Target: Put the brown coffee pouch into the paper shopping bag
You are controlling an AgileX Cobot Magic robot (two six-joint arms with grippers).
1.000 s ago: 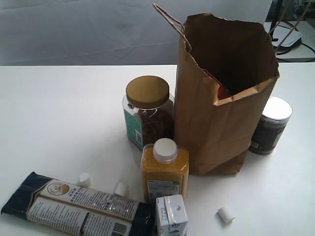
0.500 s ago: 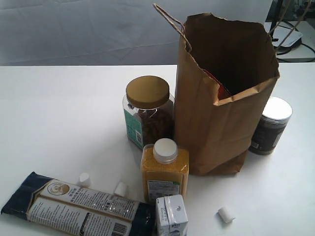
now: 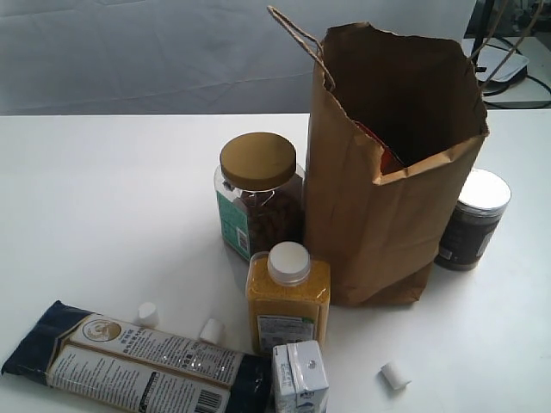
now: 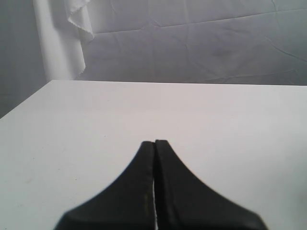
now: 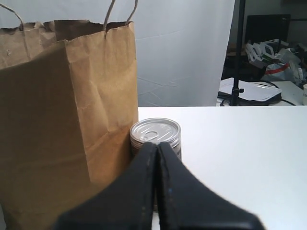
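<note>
The tall tan paper shopping bag [image 3: 379, 224] stands upright and open right of the table's middle, and also fills one side of the right wrist view [image 5: 57, 120]. Inside its mouth shows an orange-red sliver with a dark edge [image 3: 389, 157], probably the brown coffee pouch's label; the rest of the pouch is hidden by the bag wall. Neither gripper appears in the exterior view. My left gripper [image 4: 154, 143] is shut on nothing over bare white tabletop. My right gripper [image 5: 157, 143] is shut and empty, pointing at a silver-lidded can beside the bag.
The silver-lidded dark can [image 3: 472, 219] stands right of the bag. A gold-lidded jar [image 3: 258, 198], a yellow bottle [image 3: 288, 301] and a small carton [image 3: 300, 379] stand to the bag's left and front. A long dark-blue packet [image 3: 129, 361] lies front left. Small white cylinders [image 3: 394, 375] lie scattered.
</note>
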